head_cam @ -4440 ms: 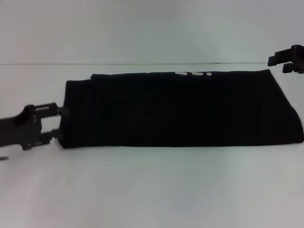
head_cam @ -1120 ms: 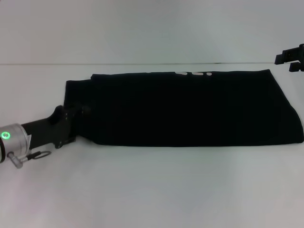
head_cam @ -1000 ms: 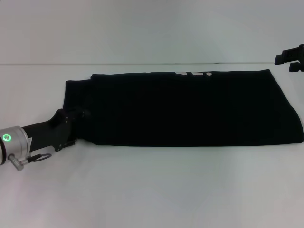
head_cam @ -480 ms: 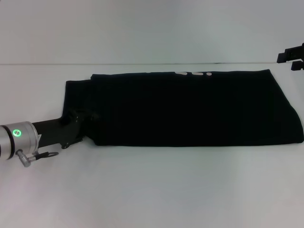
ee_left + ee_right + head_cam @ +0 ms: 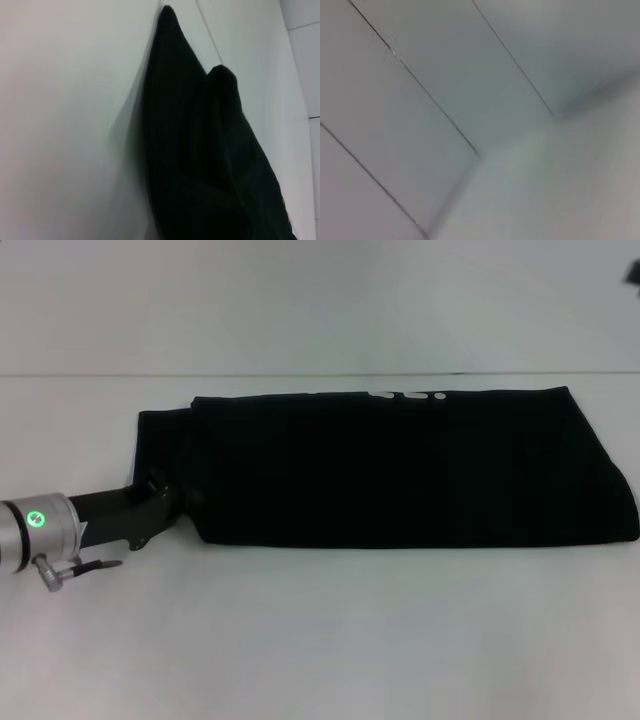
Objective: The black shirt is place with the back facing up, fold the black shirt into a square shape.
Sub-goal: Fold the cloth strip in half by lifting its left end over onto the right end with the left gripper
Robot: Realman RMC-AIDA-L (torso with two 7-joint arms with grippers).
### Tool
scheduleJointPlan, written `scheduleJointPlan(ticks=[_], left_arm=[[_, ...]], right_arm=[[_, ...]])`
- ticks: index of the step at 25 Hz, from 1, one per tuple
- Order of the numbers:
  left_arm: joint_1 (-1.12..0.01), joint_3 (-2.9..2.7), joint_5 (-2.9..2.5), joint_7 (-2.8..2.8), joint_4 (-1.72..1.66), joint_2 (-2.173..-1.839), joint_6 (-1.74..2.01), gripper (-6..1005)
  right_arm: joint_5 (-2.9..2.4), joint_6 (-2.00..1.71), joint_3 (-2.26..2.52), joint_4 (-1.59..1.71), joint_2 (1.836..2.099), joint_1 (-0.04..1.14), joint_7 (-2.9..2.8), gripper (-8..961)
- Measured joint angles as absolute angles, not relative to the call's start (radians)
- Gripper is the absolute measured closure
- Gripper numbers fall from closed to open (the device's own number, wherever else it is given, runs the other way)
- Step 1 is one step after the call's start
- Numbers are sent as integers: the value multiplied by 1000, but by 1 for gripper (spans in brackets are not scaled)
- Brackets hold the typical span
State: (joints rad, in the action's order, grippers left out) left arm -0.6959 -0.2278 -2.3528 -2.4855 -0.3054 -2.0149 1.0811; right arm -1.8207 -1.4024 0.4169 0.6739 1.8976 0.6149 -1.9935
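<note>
Left claw (image 5: pixel 172 502) at near-left corner of black shirt (image 5: pixel 400 470), grip state impossible to tell.

Silver wrist ring with green light (image 5: pixel 37 519) trailing off toward left edge; claw tip touching or tucked into cloth, black against black. Shirt folded into long band across white surface (image 5: pixel 320 640), lying flat, left end stepped in layers. Cream-white lettering (image 5: pixel 405 395) peeking along far edge. Right claw only a dark sliver at far right corner, well apart from cloth.
</note>
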Motion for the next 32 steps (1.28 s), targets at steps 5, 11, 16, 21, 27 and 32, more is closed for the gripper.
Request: scheduleJointPlan(ticks=[5, 11, 16, 21, 27, 32], left_arm=[[-693, -227, -2351, -2449, -314, -2012, 1093, 851], [-691, -233, -2351, -2385, -331, -2009, 1113, 953], [-677, -236, -2355, -2372, -354, -2010, 1117, 940], [-628, -236, -2356, -2371, -408, -2013, 1127, 928], [-582, -231, -2356, -2366, -471, -2009, 1154, 912], [-545, -227, -2357, -2380, -518, -2004, 1165, 900]], right_arm=[[-1543, -1526, 357, 660, 1997, 454, -1655, 380], [-1450, -1583, 285, 586, 2073, 347, -1442, 379], [-1483, -1546, 287, 542, 2061, 339, -1438, 383], [-1597, -1489, 288, 541, 2045, 366, -1467, 386], [-1646, -1401, 290, 541, 2055, 394, -1458, 390], [-1648, -1373, 313, 540, 2057, 406, -1457, 393]])
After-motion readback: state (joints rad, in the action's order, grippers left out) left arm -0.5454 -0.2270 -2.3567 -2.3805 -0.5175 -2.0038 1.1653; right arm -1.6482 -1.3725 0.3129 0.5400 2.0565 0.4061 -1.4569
